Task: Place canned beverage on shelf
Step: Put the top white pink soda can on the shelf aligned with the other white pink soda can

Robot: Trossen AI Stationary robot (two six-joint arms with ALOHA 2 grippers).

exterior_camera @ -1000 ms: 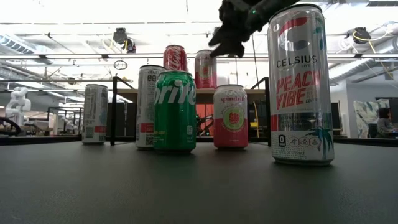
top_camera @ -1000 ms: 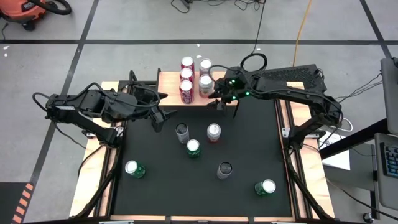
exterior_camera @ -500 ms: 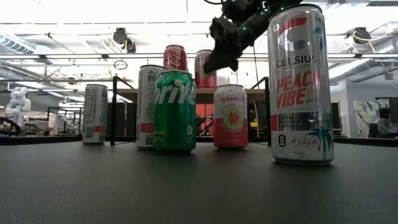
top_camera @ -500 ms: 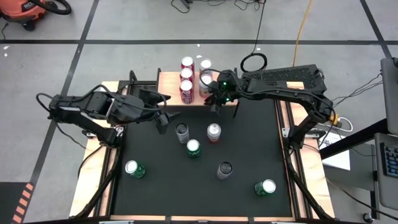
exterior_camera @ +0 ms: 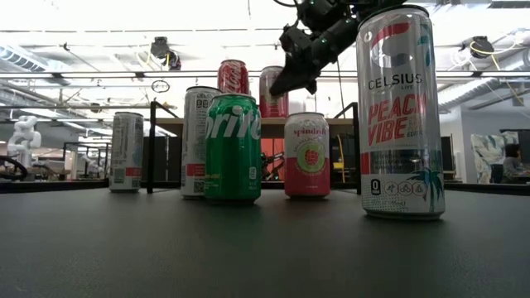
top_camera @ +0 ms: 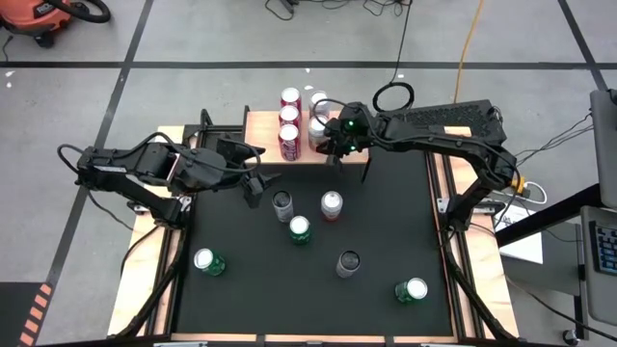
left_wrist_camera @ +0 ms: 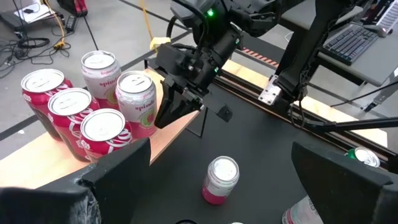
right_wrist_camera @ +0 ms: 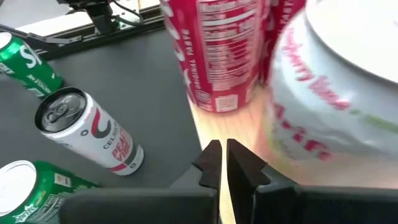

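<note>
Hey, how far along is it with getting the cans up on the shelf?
Five cans already stand on the shelf. The right gripper is shut and empty beside them at the shelf's edge. The left gripper is open over the mat, empty, near the white Celsius can. Six cans are left on the mat.

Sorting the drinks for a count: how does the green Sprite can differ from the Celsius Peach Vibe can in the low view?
The Sprite can is green and shorter; the Celsius can is silver-white with pink lettering and taller. The Celsius can also stands nearer the low camera, to the right, so it looms larger, while the Sprite can sits farther back. Both stand upright on the black mat, not on the shelf.
</note>
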